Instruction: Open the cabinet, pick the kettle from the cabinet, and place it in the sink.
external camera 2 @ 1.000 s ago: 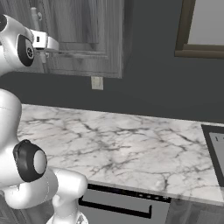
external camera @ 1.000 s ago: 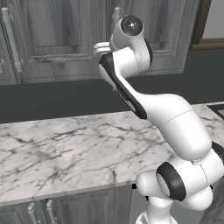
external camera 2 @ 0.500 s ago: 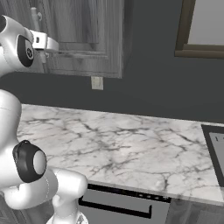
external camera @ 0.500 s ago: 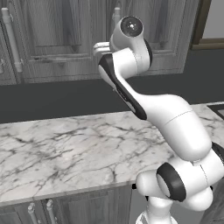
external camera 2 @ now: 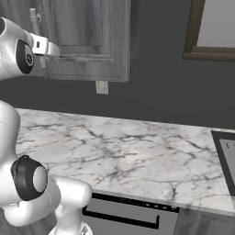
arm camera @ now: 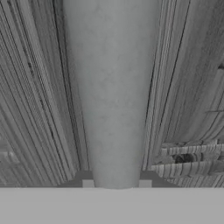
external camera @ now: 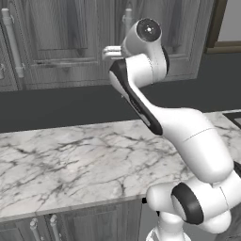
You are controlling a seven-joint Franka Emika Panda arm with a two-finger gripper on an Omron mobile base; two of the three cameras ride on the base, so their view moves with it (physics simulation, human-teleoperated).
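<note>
The tool is clamping the silver bar handle of the cabinet; its door is seemingly starting to open.

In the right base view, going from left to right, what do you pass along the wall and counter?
Gripper at the silver bar handle → cabinet door → wall outlet → framed window → sink at the right edge.
</note>
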